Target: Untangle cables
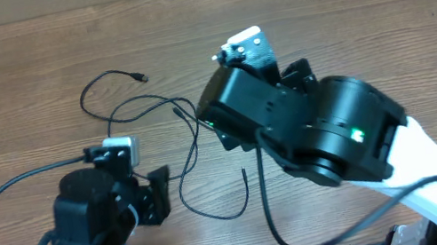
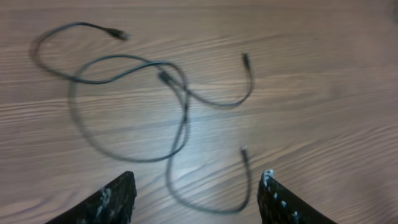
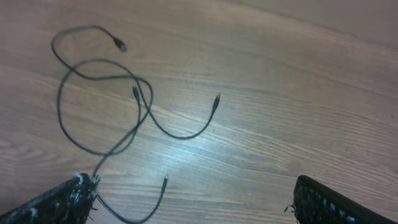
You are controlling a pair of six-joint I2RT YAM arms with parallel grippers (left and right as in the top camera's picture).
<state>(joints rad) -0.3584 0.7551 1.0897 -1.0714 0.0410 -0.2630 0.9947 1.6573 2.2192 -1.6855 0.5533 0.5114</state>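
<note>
Left gripper [image 2: 196, 186] and right gripper [image 3: 193, 194] both hang open and empty over the cables [image 2: 185, 115], which lie loose on the counter [image 1: 362, 16] between your two arms.

Expect these thin black cords to be very light and limp. Pull one and the others will probably drag along where they cross [image 2: 171, 76]. They lie flat on the wood, so your pinch has to come right down to the surface, and such thin cord may slip from the pads. Take hold just behind a free plug end [image 2: 245, 58], or pin one strand beside the crossing while your other gripper draws its neighbour away. Watch the right arm [image 1: 288, 110]: it overhangs the tangle's right side, and its thicker wiring [image 1: 268, 213] trails close to the lower loop, so don't grab that by mistake.
</note>
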